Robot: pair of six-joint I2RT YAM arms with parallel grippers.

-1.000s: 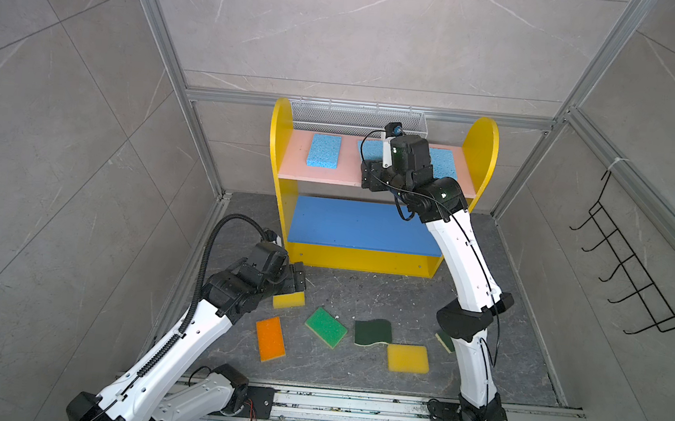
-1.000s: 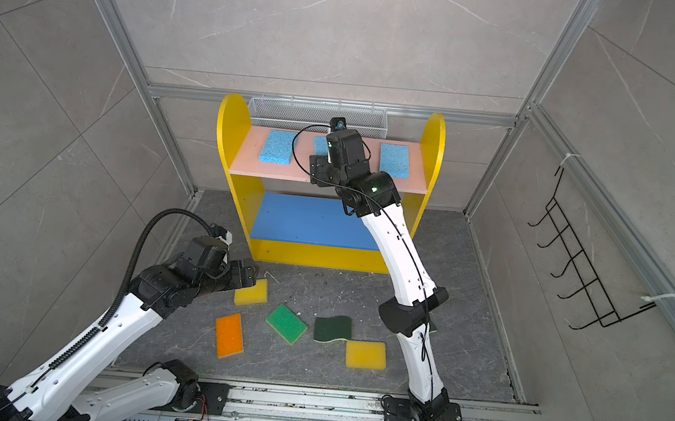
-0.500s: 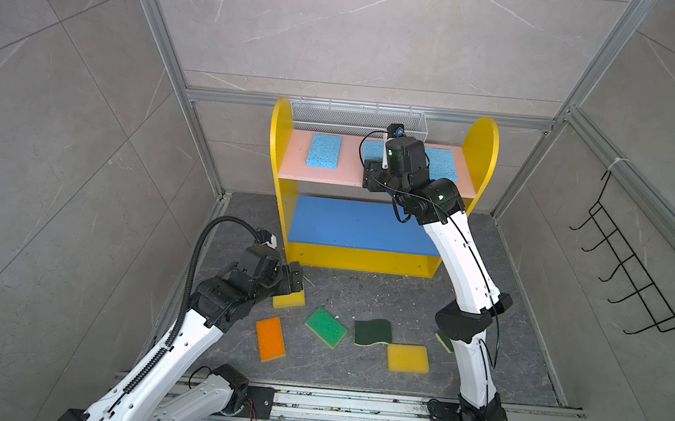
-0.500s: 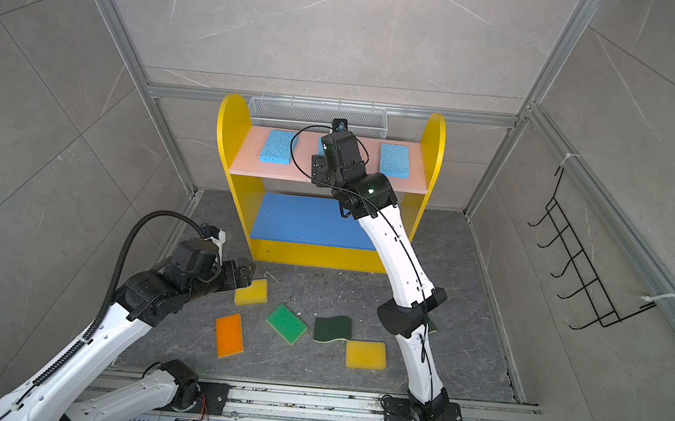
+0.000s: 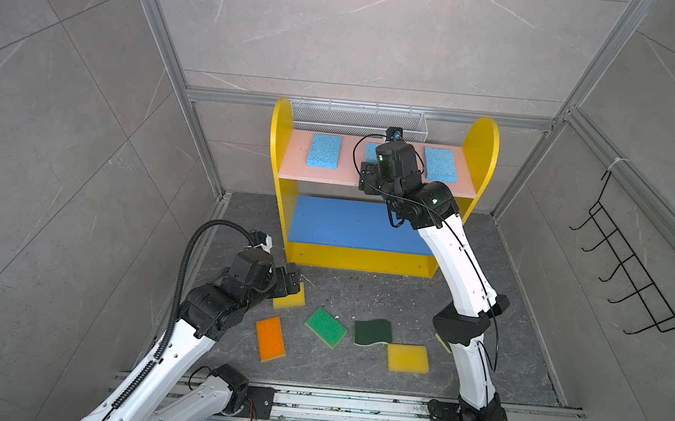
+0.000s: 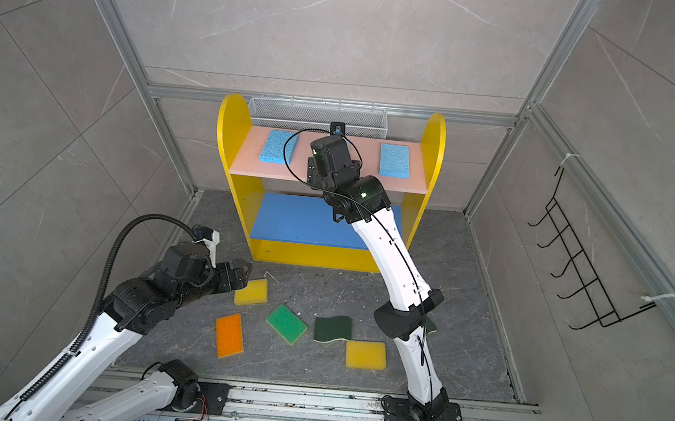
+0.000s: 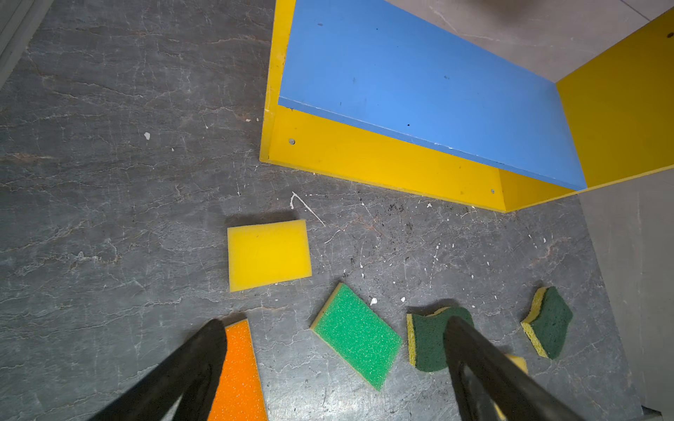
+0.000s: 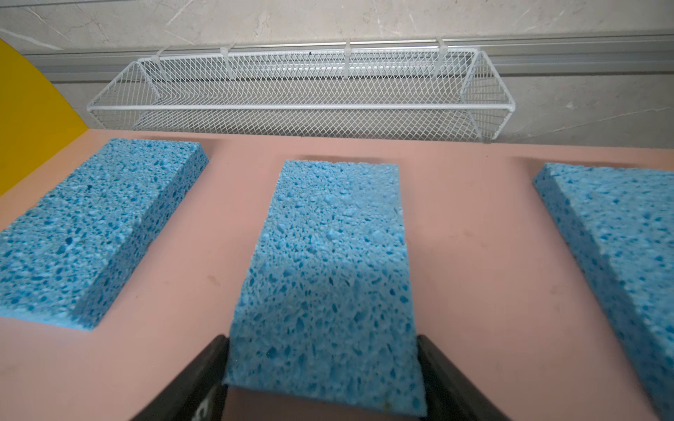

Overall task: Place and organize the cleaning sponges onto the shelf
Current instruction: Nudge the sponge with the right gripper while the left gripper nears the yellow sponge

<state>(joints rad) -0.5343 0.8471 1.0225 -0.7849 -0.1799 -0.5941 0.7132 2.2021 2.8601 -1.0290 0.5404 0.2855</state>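
The yellow shelf holds three light blue sponges on its pink top board: left, right and middle. My right gripper is shut on the middle one, which lies flat on the board, a finger against each long side. On the floor lie a yellow sponge, an orange one, a bright green one, a dark-green scourer and another yellow one. A second scourer sits partly behind the right arm. My left gripper hovers open and empty by the first yellow sponge.
The shelf's blue middle board is bare. A white wire mesh basket hangs on the back wall just behind the shelf top. A black wire hook rack is on the right wall. Metal frame posts stand at the corners.
The left arm's elbow has swung down and to the left while its gripper stays by the yellow sponge. The right gripper has shifted slightly left at the middle blue sponge.
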